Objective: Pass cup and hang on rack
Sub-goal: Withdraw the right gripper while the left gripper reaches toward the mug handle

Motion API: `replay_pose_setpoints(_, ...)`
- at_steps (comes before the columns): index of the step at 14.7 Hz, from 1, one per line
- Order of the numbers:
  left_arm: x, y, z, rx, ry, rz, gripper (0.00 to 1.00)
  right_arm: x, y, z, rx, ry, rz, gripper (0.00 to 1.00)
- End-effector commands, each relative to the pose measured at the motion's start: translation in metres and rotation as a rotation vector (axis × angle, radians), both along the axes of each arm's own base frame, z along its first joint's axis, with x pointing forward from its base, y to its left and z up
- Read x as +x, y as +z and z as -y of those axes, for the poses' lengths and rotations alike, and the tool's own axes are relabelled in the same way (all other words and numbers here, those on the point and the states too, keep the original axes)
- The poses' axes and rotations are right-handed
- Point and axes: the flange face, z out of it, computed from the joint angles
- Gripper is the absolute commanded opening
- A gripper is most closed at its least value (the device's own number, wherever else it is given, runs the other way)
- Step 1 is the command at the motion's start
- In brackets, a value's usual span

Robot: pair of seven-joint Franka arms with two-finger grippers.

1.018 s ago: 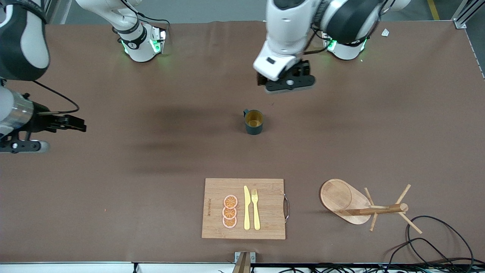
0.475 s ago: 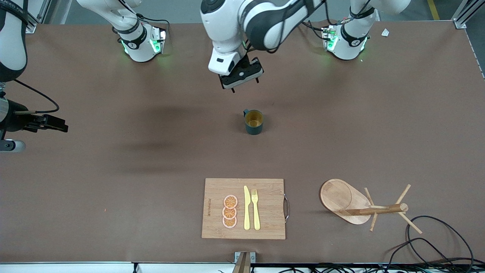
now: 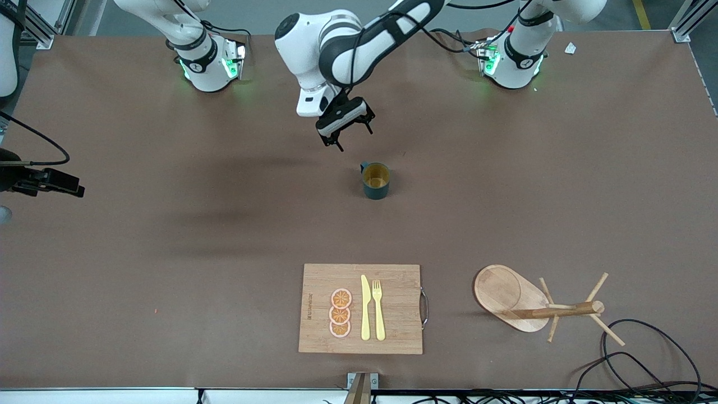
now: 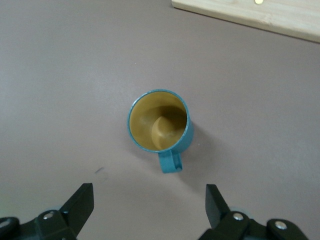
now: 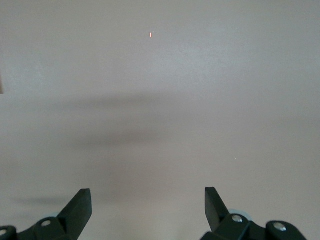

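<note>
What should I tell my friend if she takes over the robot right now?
Left gripper: open, empty, in the air over bare table just by the cup.
Right gripper: open, empty, waiting at the right arm's end of the table.
Cup: upright on the table, mid-table, touched by nothing.
Rack: nearer the front camera, toward the left arm's end, beside the cutting board; no cup on it.
Done: nothing yet.
Left: grab the cup, pass it, hang it on a peg.

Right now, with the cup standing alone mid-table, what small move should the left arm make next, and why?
Probably lower the left tool onto the cup: its fingers are spread wide, and the cup stands upright and untouched just ahead. The right tool waits open over bare table.
</note>
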Motion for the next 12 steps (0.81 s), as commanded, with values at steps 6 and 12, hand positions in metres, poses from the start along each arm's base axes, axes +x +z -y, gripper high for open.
replay_pose_setpoints(6, -0.033, -0.072, 0.024, 0.051, -0.036, 0.264, 0.93, -0.007, 0.005, 0.001, 0.012, 0.002, -0.06, 1.0)
replay_pose_setpoints(12, -0.027, -0.121, 0.018, 0.107, -0.081, 0.364, 0.88, -0.035, 0.037, -0.005, 0.021, 0.002, -0.093, 1.0)
